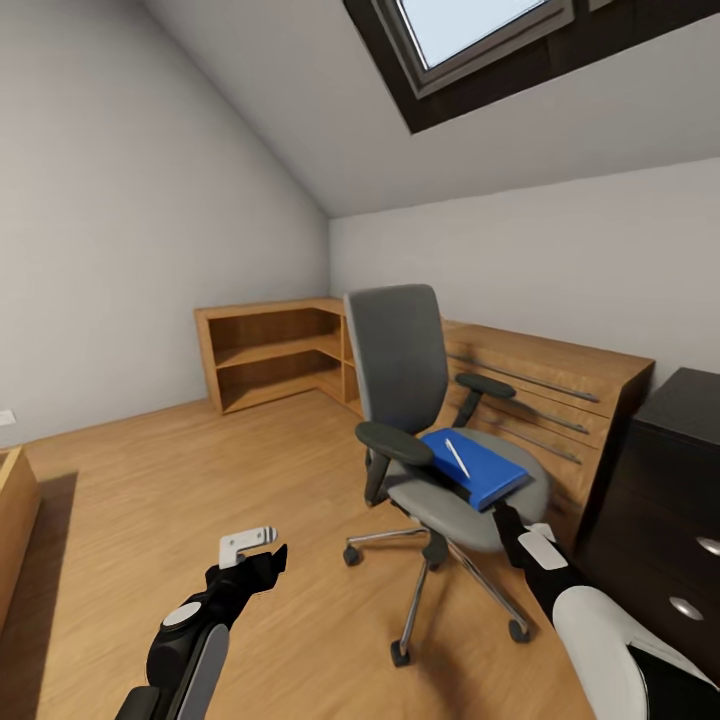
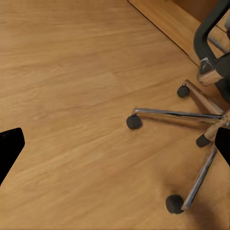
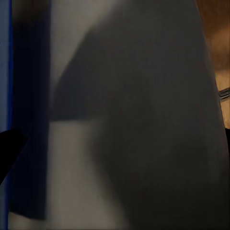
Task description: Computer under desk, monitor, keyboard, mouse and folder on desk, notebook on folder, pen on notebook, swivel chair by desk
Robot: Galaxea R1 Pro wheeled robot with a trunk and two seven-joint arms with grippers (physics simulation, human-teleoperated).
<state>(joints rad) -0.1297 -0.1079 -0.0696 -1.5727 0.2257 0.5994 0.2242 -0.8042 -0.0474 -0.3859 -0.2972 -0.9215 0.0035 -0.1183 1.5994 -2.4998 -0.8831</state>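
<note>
The grey swivel chair (image 1: 400, 370) stands mid-room on the wood floor, its seat turned toward me. A bright-blue folder (image 1: 485, 470) lies on the seat with a pale pen (image 1: 457, 457) on top. The notebook is hidden. My right gripper (image 1: 508, 520) is at the seat's near edge, just beside the folder's corner. The right wrist view has the grey seat (image 3: 143, 120) very close and a blue strip of folder (image 3: 4, 62); its jaws look apart. My left gripper (image 1: 262, 560) hangs open over bare floor, left of the chrome chair base (image 2: 177, 114). Desk, monitor, keyboard, mouse and computer are out of view.
Low light-wood shelving (image 1: 270, 350) lines the back corner, and a wooden chest of drawers stands behind the chair. A black drawer unit (image 1: 680, 480) stands at the right. A wooden bed corner (image 1: 15, 520) is at the far left, with open floor between.
</note>
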